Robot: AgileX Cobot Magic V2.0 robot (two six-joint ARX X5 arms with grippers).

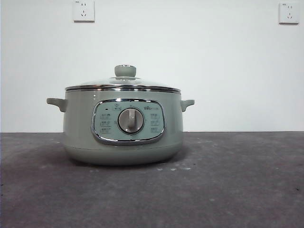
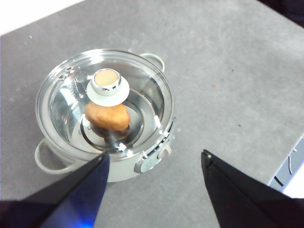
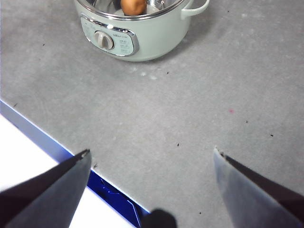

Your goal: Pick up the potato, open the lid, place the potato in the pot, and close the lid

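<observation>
Both grippers, left (image 2: 154, 161) and right (image 3: 152, 156), hang wide open and empty above the table (image 1: 247, 190); potato (image 2: 107, 116) sits inside the lidded pot (image 1: 123, 126).

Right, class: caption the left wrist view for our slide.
Potato inside the pot, lid closed; left gripper open above.

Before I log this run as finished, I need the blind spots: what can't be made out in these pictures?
- Front view: the potato is hidden by the pot wall; only the wrist views show it, under the lid.
- Front view: both arms are out of frame.
- Right wrist view: the picture's edge cuts off the pot's far half and the lid's knob.
- All views: the control panel markings are too small to read.
- Left gripper and right gripper: open, empty.
</observation>
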